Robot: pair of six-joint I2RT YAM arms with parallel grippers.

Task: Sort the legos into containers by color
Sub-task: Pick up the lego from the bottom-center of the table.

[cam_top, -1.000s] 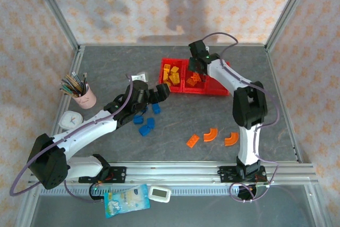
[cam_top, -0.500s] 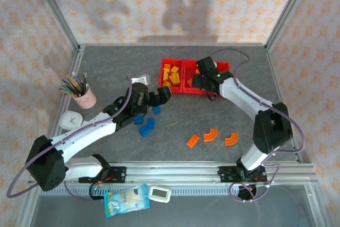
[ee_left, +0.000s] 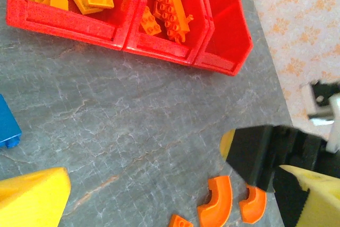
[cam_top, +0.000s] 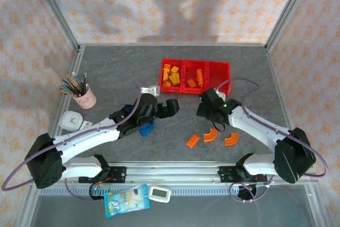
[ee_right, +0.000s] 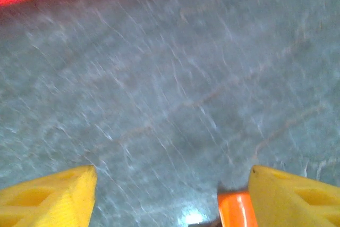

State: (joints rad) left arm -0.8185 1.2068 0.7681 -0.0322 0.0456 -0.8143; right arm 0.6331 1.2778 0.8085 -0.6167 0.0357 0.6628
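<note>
Bench (cam_top: 106, 67), contents left to right; sorting partly done.

1. Pink pencil cup (cam_top: 81, 93), far left. No part in the job.
2. Blue legos (cam_top: 146, 128), a small cluster on the bench, partly hidden under the left arm. Not yet sorted; I cannot tell how many.
3. Left end effector (cam_top: 171, 106), hovering just right of the blue cluster. Fingers wide apart, nothing between them.
4. Red tray (cam_top: 219, 72), three joined compartments toward the back of the bench.
   - Left compartment: yellow legos (cam_top: 170, 74), several.
   - Middle compartment: orange legos (cam_top: 195, 81), a few.
   - Right compartment: bare, presumably meant for blue.
5. Loose orange legos (cam_top: 211, 133), three pieces in a row near the front: one rectangular, two curved. Well apart from the tray.
6. Right end effector (ee_right: 172, 200), low over the bench near the curved pieces. Fingers apart, clamped on nothing. An orange arc (ee_right: 236, 210) sits just beside one finger.

Standing, as I judge it:
- Yellow looks finished; none seen on the bench.
- Orange is partly in, with three pieces to go.
- Blue is not begun.
</note>
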